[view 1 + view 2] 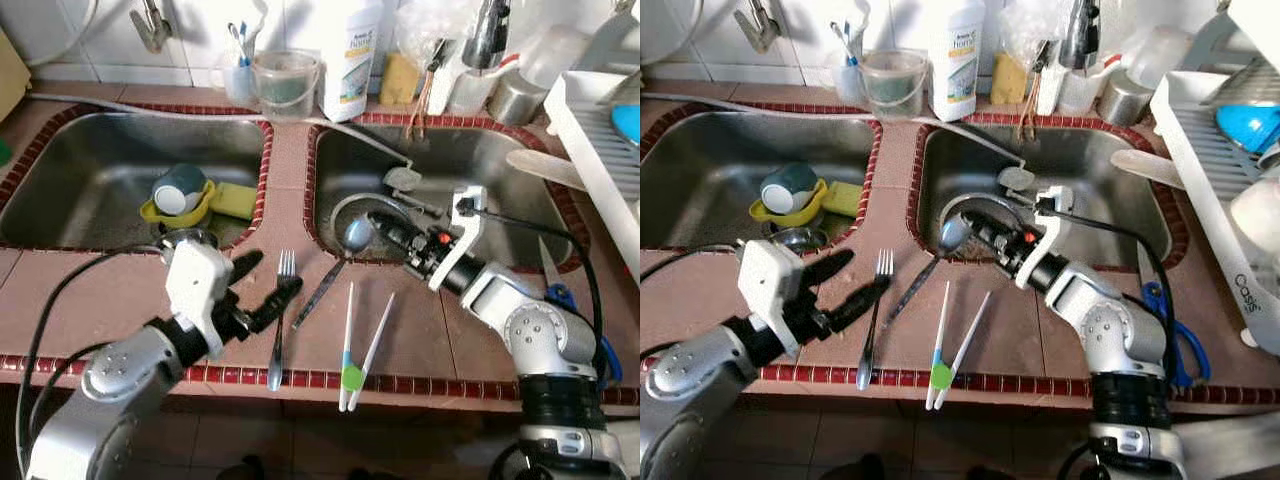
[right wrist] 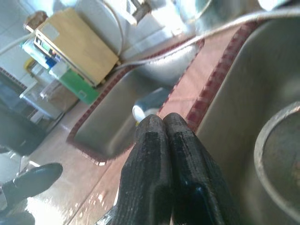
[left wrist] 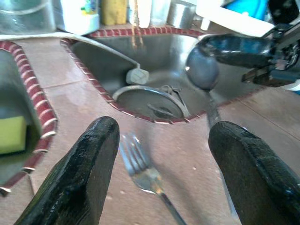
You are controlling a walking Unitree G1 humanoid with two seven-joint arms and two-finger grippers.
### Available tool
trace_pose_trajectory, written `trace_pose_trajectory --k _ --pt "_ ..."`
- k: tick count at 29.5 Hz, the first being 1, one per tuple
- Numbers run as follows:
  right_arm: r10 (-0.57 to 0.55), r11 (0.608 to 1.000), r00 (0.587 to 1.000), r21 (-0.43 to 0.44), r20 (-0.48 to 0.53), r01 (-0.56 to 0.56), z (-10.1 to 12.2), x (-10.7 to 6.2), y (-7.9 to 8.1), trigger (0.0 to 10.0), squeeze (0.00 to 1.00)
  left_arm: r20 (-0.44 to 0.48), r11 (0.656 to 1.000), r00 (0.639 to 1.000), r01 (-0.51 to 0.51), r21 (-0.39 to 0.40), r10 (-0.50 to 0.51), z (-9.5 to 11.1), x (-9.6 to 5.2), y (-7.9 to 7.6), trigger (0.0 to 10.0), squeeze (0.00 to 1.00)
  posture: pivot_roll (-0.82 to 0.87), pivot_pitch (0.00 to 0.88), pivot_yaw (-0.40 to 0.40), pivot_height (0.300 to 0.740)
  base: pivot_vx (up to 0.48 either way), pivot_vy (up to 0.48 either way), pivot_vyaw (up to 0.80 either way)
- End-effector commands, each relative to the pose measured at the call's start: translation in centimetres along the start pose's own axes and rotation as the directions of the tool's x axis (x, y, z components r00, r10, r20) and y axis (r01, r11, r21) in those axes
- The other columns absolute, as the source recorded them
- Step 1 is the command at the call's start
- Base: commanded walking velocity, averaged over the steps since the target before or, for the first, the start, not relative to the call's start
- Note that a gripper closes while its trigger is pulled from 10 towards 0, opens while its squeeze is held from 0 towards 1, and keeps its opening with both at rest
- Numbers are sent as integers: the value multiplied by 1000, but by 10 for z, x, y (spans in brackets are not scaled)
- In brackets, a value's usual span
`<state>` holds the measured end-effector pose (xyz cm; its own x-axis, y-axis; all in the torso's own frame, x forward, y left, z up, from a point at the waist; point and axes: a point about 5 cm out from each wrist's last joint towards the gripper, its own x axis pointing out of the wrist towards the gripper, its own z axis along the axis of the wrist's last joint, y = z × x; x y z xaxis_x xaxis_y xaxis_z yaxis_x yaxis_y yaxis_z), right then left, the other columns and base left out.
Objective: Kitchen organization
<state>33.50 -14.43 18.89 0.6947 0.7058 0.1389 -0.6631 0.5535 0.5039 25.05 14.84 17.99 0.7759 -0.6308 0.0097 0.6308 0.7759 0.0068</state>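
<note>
A steel fork (image 1: 281, 318) lies on the brown tile counter between the two sinks, tines toward the wall. My left gripper (image 1: 275, 272) hovers open just above its tines; in the left wrist view the fork (image 3: 140, 165) sits between the two black fingers (image 3: 91, 159). A spoon (image 1: 343, 250) is held up slanted with its bowl over the right sink's rim. My right gripper (image 1: 376, 218) is shut, its tips holding the spoon by the edge of its bowl. White tongs with a green end (image 1: 358, 345) lie to the right of the fork.
The left sink (image 1: 90, 150) holds a blue cup in a yellow bowl (image 1: 178, 192) and a sponge. A round pan (image 1: 352, 208) sits in the right sink. A detergent bottle (image 1: 350, 55) stands at the wall, a white dish rack (image 1: 600, 150) at right, blue scissors (image 1: 558, 290) nearby.
</note>
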Motion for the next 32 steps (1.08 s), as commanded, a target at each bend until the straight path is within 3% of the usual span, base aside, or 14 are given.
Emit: trace_pose_trajectory --k 1,11,24,32 --pt "-4 1000 999 -17 33 5 9 0 -1 10000 0 22 999 999 -44 17 43 6 -1 11 10000 0 -4 180 -5 740 0 0 0" --pt "-38 996 990 -70 135 47 31 5 -5 10000 0 110 977 971 -213 2 212 20 9 43 10000 0 -13 147 -11 740 0 0 0" --pt "-44 990 957 -115 285 79 47 11 5 10000 0 100 967 962 -253 -24 254 13 20 44 10000 0 -16 119 -10 740 0 0 0" --pt "-57 988 948 -116 312 98 47 5 4 10000 0 98 971 966 -238 -17 239 14 21 48 10000 0 -19 118 -1 740 0 30 0"
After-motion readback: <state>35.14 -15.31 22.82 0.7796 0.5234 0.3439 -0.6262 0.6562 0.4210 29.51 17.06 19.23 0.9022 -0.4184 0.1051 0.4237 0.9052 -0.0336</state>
